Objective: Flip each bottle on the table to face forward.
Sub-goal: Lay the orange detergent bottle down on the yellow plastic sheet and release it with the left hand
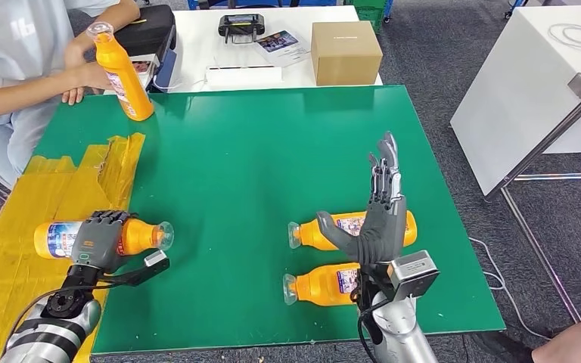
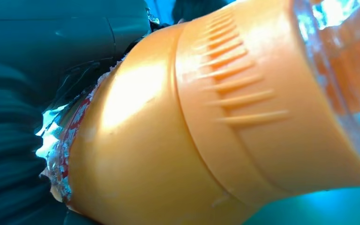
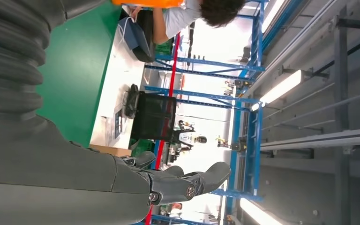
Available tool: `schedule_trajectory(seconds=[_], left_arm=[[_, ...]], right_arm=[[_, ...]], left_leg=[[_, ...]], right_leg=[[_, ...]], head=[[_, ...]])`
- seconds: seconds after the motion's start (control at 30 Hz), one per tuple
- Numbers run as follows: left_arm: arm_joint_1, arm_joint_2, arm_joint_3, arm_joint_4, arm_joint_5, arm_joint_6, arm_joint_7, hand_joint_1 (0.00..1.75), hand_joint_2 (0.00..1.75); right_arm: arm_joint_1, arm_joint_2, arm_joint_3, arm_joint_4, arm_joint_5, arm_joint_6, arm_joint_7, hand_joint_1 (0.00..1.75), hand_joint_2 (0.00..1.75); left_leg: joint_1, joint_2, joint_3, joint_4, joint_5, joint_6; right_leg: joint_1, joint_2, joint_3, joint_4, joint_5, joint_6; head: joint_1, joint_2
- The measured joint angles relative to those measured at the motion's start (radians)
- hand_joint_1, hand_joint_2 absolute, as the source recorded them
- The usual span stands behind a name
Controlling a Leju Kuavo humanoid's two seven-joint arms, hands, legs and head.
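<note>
The left hand (image 1: 102,238) grips a lying bottle (image 1: 140,236) at eight o'clock on the table (image 1: 234,151); the right hand (image 1: 378,215) stands wide, fingers up, above two bottles (image 1: 325,286) at five o'clock.

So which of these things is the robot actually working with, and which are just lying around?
Part of the job:
- bottle in the left hand, gripped by the left hand
- two bottles by the right hand
- upright bottle near a person
- right hand, raised, holding nothing

Just lying about:
- cardboard box
- black controller
- booklet
- yellow tape patch
</note>
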Motion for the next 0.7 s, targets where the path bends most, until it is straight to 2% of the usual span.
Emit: schedule_trajectory(seconds=[0.17,0.27,0.33,0.47,0.53,0.57,0.67,0.7], left_arm=[[-0.044,-0.042,0.093,0.085,0.059,0.005,-0.105,1.68,1.75],[-0.092,-0.059,0.142,0.172,0.124,-0.011,-0.169,1.74,1.75],[-0.124,-0.068,0.166,0.230,0.153,-0.050,-0.169,1.75,1.75],[-0.192,-0.075,0.185,0.309,0.149,-0.160,-0.108,1.75,1.75],[-0.211,-0.076,0.190,0.332,0.147,-0.180,-0.100,1.75,1.75],[-0.218,-0.076,0.191,0.341,0.147,-0.183,-0.099,1.36,1.75],[-0.232,-0.077,0.193,0.363,0.146,-0.197,-0.098,0.05,1.75],[-0.236,-0.077,0.194,0.368,0.145,-0.212,-0.096,0.00,1.75]], right_arm=[[-0.005,0.005,0.005,0.016,0.003,0.005,0.003,0.00,1.75],[-0.007,0.008,0.008,0.026,0.010,0.012,0.009,0.00,1.75],[-0.009,0.010,0.008,0.031,0.016,0.016,0.013,0.00,1.75],[-0.010,0.014,0.008,0.042,0.031,0.023,0.023,0.00,1.75],[-0.009,0.016,0.008,0.045,0.033,0.025,0.025,0.00,1.75],[-0.010,0.016,0.007,0.046,0.033,0.025,0.025,0.00,1.75],[-0.010,0.017,0.007,0.050,0.035,0.027,0.026,0.00,1.75],[-0.010,0.017,0.007,0.051,0.037,0.028,0.027,0.00,1.75]], left_leg=[[0.000,-0.001,0.000,0.000,0.000,0.000],[0.000,-0.001,0.001,0.000,0.000,0.000],[0.000,-0.001,0.003,0.000,0.000,0.000],[0.000,-0.001,0.009,-0.001,0.000,0.000],[0.000,-0.001,0.011,-0.001,0.000,0.000],[0.000,-0.001,0.011,-0.001,0.000,0.000],[0.000,-0.001,0.013,-0.001,0.000,0.000],[0.000,-0.001,0.013,-0.001,0.000,0.000]], right_leg=[[0.000,0.000,0.000,0.000,0.000,0.000],[0.000,-0.001,0.002,0.000,0.000,0.000],[0.000,-0.001,0.004,0.000,0.000,0.000],[0.001,-0.001,0.009,0.000,0.000,0.000],[0.001,-0.001,0.010,0.000,0.000,0.000],[0.001,-0.001,0.011,0.000,0.000,0.000],[0.001,-0.001,0.012,0.000,0.000,0.000],[0.001,-0.001,0.013,0.000,0.000,0.000]], head=[[0.000,0.000],[0.000,0.000],[0.000,0.000],[0.000,0.000],[0.000,0.000],[0.000,0.000],[0.000,0.000],[0.000,0.000]])
